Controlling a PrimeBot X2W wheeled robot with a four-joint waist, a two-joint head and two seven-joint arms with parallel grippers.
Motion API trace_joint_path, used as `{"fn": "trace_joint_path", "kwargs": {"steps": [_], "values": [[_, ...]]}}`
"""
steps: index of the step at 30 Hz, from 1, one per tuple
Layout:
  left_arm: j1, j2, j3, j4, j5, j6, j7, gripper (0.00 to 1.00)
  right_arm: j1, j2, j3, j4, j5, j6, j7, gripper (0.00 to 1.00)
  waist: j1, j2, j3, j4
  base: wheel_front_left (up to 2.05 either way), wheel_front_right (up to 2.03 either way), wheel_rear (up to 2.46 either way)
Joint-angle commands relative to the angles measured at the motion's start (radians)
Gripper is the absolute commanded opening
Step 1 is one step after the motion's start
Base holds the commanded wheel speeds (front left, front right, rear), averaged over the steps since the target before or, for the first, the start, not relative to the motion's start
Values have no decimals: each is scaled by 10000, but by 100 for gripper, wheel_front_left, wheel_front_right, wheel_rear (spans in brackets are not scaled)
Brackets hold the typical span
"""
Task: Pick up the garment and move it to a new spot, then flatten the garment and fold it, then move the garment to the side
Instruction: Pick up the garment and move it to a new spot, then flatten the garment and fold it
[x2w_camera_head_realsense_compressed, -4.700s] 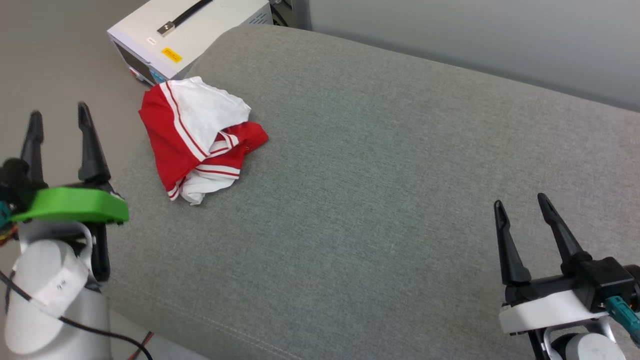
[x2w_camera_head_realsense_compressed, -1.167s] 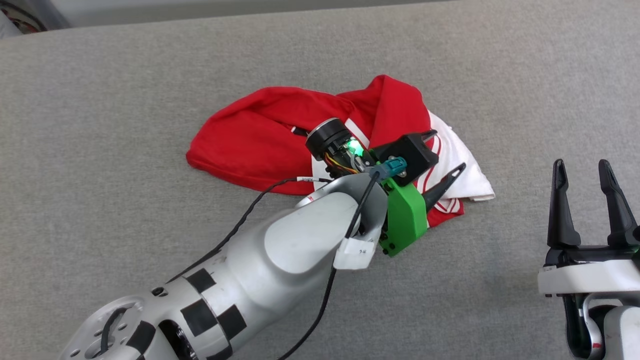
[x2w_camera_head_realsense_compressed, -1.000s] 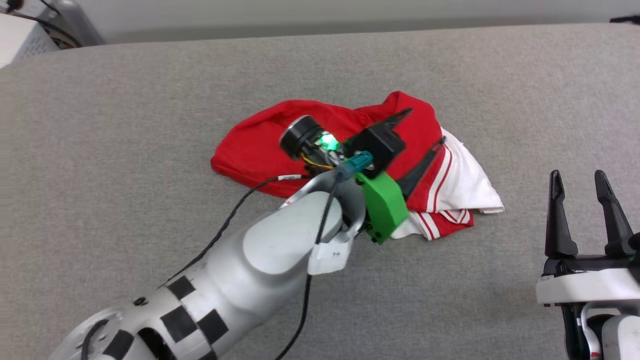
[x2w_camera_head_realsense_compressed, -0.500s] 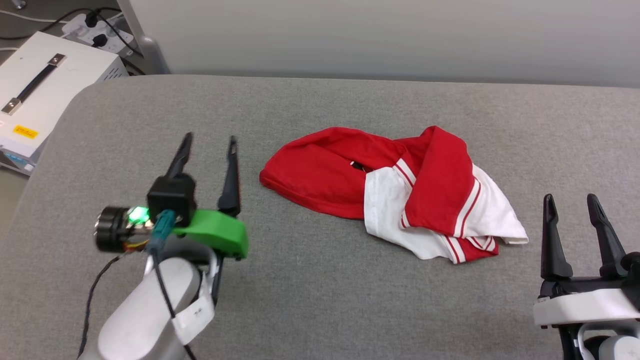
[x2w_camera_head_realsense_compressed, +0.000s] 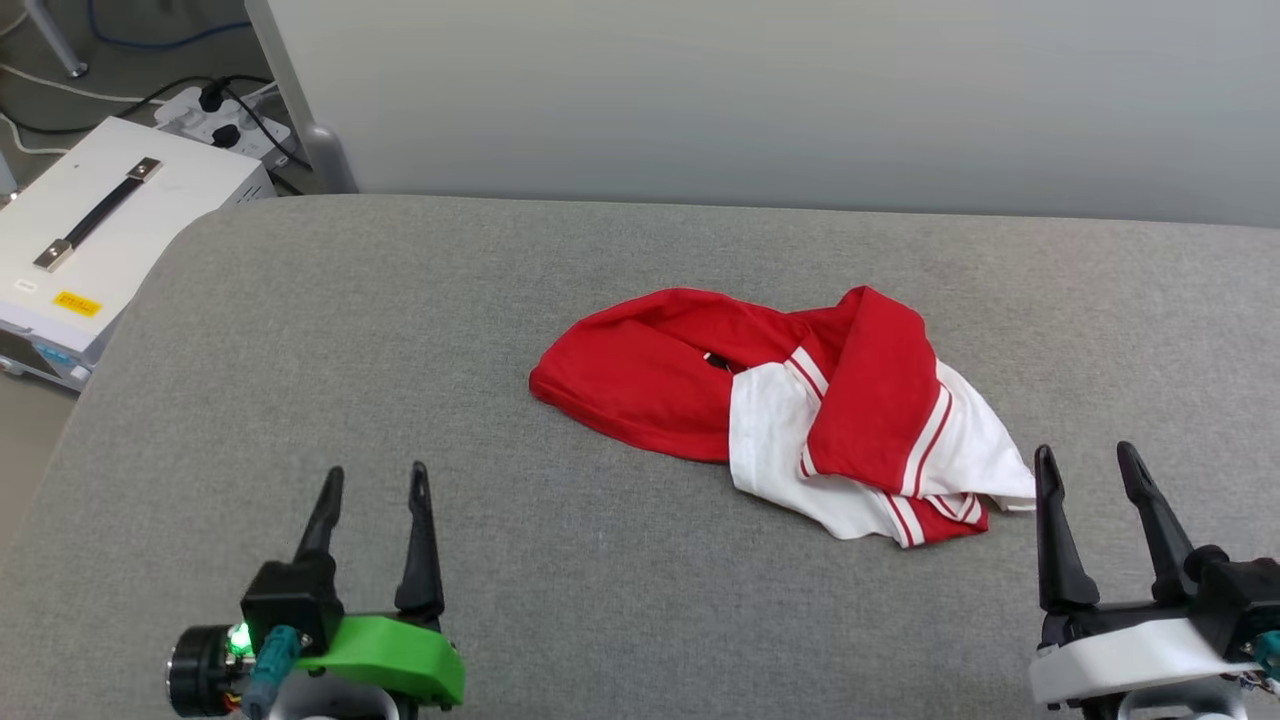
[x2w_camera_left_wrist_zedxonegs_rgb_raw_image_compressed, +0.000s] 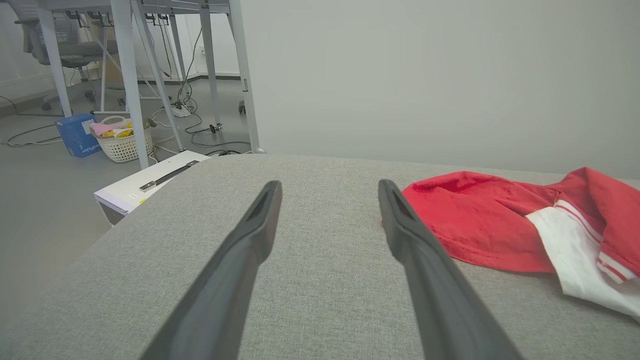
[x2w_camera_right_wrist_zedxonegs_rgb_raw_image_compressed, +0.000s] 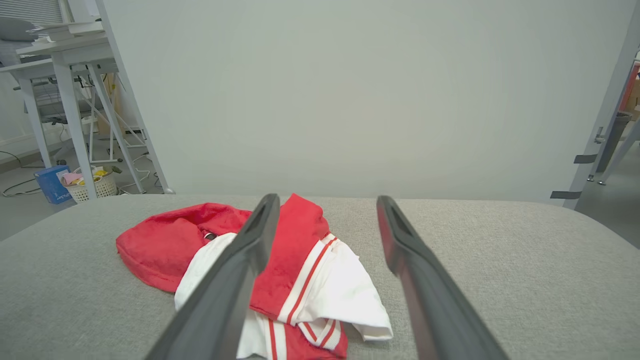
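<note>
I see the garment, a red shirt with white striped sleeves, lying crumpled just right of centre in the head view on a grey cushion. My left gripper sits at the lower left, well apart from the cloth. My right gripper is at the lower right, near the white sleeve. Both have their fingers spread wide and hold nothing.

I judge the main risk to be pinching several bunched layers at once, so the shirt lifts twisted and will not spread flat. The fingertips could also dig into the soft cushion.

A yellow sticker on the white case at the upper left is too small to read. So is a dark tag in the shirt's folds.
</note>
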Motion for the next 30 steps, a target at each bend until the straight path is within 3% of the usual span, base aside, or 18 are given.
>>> {"fn": "trace_joint_path", "kwargs": {"steps": [1, 8, 22, 25, 30], "values": [[237, -180, 85, 131, 248, -226, -58, 100, 204, -11, 74, 68, -104, 37, -47, 100, 1, 0, -98, -70, 0, 0, 0], [519, -814, 638, 689, 976, -1042, -58, 100, 557, -11, 242, 237, -158, 37, -47, 100, 1, 0, -272, -225, 0, 0, 0], [570, -1414, 1590, 1055, 1852, -1899, -58, 100, 624, -10, 287, 382, -37, 37, -47, 100, 1, 0, -364, -458, 0, 0, 0], [-374, -1269, 1379, 944, 2427, -2361, -59, 100, 429, -10, 256, 306, -49, 37, -47, 100, 1, 0, -172, -505, 0, 0, 0], [-2213, -1167, 807, 1033, 2442, -2986, -59, 100, 87, -10, 288, 224, -64, 37, -48, 100, 1, 0, 233, -679, 0, 0, 0]]}}
